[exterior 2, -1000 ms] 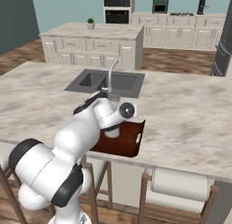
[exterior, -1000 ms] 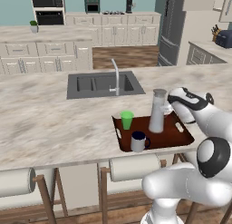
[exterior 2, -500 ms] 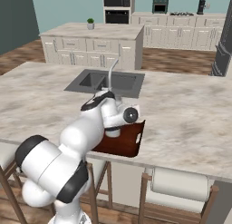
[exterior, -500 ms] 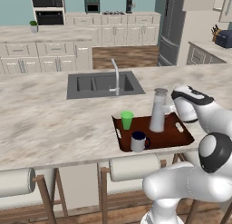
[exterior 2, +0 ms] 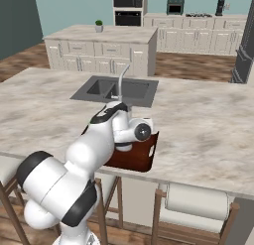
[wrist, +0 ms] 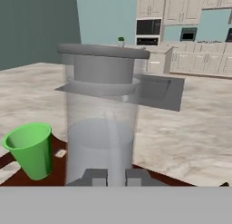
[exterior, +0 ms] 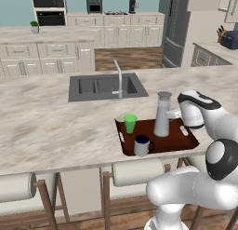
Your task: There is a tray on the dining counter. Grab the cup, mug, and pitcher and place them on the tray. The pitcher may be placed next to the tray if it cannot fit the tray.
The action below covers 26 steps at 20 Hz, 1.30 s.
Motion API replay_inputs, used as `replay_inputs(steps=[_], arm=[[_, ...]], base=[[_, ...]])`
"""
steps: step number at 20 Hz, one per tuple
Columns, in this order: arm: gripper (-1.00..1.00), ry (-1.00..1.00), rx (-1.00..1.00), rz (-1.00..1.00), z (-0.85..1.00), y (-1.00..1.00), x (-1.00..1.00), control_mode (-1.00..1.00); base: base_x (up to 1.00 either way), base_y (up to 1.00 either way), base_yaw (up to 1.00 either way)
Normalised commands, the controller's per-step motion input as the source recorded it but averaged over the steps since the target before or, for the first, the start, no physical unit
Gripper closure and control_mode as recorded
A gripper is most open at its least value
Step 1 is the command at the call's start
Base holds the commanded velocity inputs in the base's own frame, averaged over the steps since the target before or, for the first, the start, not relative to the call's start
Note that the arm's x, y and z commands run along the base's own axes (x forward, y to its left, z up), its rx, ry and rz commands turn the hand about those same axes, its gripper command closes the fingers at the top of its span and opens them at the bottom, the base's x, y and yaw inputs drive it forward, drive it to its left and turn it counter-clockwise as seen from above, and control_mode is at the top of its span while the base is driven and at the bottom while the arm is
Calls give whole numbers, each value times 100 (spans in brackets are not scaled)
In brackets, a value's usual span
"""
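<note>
Left base view: the tray sits on the dining counter, near its front edge, in front of and to the right of the sink. Three vessels stand on the tray. The cup is at the back left corner, the mug at the front left with its handle to the right, the pitcher upright near the middle. The arm's hand is level with the pitcher's upper half and just beside it on the right; no gap shows between them.

Right base view: the arm covers most of the tray; its right end with a cut-out handle shows past the wrist. The faucet stands behind.

Hand view: the pitcher stands dead ahead and close, lid on. The gripper has its two tips drawn nearly together, low in the view against the pitcher's body; whether they pinch anything I cannot tell. The cup stands apart on the left.
</note>
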Motion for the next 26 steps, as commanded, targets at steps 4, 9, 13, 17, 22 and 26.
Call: replay_inputs(steps=[4,9,13,17,22,26], arm=[[-100,0,0,0,-1,10,0,-100],[-100,0,0,0,0,0,0,-100],[-100,0,0,0,0,0,0,-100],[-100,-2,0,0,0,0,0,-100],[-100,-1,0,2,0,0,-12,-100],[-100,-1,0,8,0,2,-31,-100]], base=[[0,0,0],[0,0,0],[0,0,0],[0,0,0],[0,0,0],[0,0,0]])
